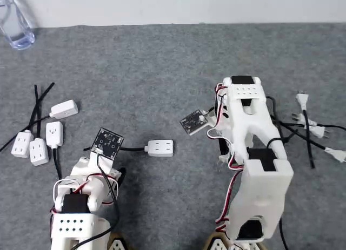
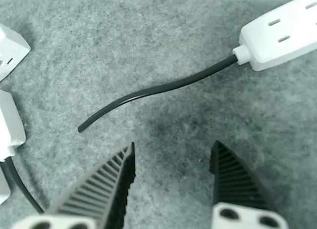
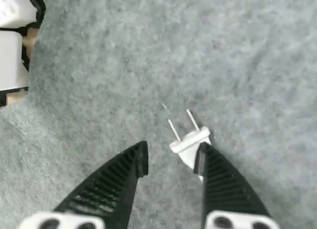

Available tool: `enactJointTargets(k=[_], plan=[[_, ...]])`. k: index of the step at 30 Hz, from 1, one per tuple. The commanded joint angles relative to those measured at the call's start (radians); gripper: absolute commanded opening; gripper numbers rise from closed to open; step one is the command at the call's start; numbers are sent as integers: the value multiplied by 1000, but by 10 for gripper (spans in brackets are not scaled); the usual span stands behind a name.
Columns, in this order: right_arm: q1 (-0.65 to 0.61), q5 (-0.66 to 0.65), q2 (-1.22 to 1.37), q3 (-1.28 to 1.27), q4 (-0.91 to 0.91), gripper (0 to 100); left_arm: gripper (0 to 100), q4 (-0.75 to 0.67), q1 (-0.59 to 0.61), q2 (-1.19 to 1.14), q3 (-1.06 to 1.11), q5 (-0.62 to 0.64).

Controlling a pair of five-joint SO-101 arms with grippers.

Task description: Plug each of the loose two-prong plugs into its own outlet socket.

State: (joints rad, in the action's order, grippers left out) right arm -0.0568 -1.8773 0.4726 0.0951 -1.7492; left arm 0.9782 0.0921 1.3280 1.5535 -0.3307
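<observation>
**High view:** one socket [image 1: 160,147] lies on the desk [image 1: 162,61] between the arms, and loose plugs [image 1: 319,132] lie beyond the right arm.

**Left wrist view:** the left end effector [image 2: 171,155] gapes empty. The socket is ahead and off to one side, its cord [image 2: 158,90] running toward the fingers.

**Right wrist view:** the right end effector [image 3: 171,157] is open. A plug [image 3: 190,140] rests against one finger, ungripped, its prongs pointing away.

Your gripper [image 2: 173,157]: jaws apart, above the grey worktop [image 2: 124,36].
One outlet socket [image 2: 282,33]: white, its black cord [image 2: 158,90] ending free near your fingertips.
Other sockets [image 2: 9,122]: white, off to one side.
</observation>
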Motion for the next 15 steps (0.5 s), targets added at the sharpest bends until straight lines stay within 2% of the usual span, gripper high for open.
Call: enactJointTargets(k=[1, 5, 15], plan=[[44, -37, -7, 25, -19, 175, 236, -20, -5, 11, -5, -9], [59, -92, -8, 25, -12, 176, 236, -20, -6, 11, -5, -9], [10, -92, -21, 26, -21, 176, 236, -38, -6, 11, -4, -9]])
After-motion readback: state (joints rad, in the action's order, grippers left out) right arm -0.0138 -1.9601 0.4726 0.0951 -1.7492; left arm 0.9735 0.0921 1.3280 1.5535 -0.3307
